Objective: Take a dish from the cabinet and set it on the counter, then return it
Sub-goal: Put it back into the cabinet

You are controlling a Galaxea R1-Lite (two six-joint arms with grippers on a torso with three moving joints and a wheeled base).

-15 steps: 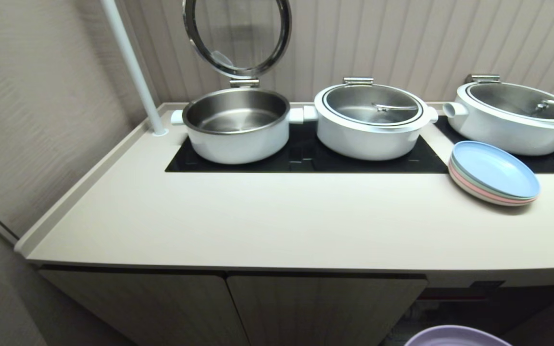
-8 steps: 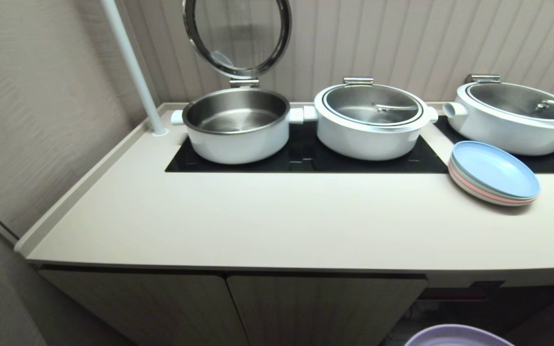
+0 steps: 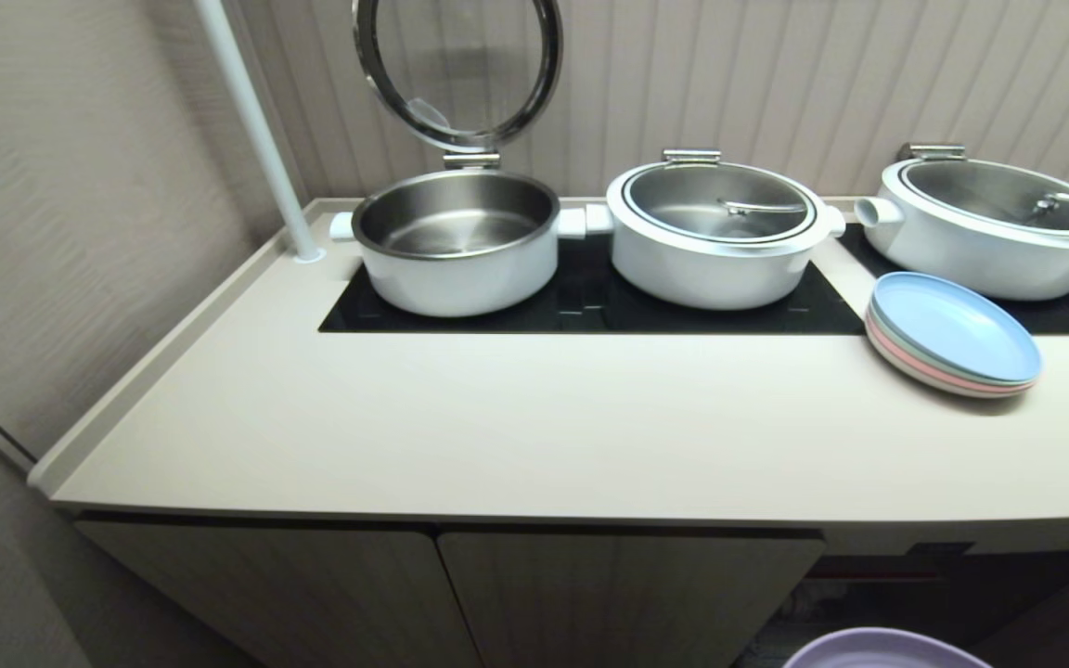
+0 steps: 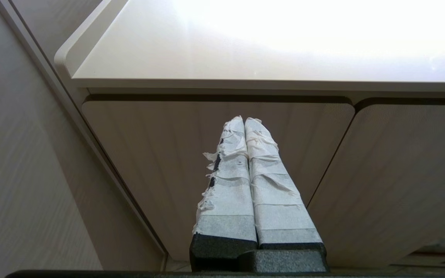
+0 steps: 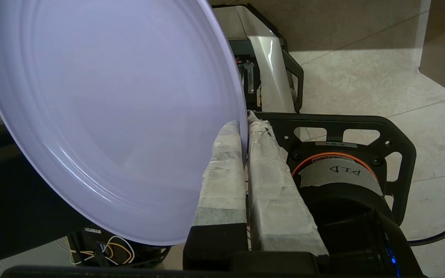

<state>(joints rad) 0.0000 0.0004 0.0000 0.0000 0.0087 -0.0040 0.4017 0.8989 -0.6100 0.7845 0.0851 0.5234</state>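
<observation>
The lavender dish (image 5: 102,116) fills much of the right wrist view, and my right gripper (image 5: 244,125) is shut on its rim, tape-wrapped fingers pinching the edge. In the head view only a sliver of the dish (image 3: 882,649) peeks in at the bottom edge, below the counter (image 3: 534,436) and in front of the cabinet (image 3: 590,594). The cabinet's two left doors are closed, and a dark opening shows at its right end. My left gripper (image 4: 244,120) is shut on nothing, pointing at the ribbed cabinet doors (image 4: 222,154) under the counter's edge (image 4: 207,83).
Three white pots stand on the black cooktop (image 3: 590,301): one open (image 3: 456,241) with its lid raised, two covered (image 3: 715,232) (image 3: 998,223). A stack of light-blue and pink plates (image 3: 954,334) lies at the counter's right. A white pole (image 3: 256,130) rises at the back left. Robot base parts (image 5: 342,162) lie under the dish.
</observation>
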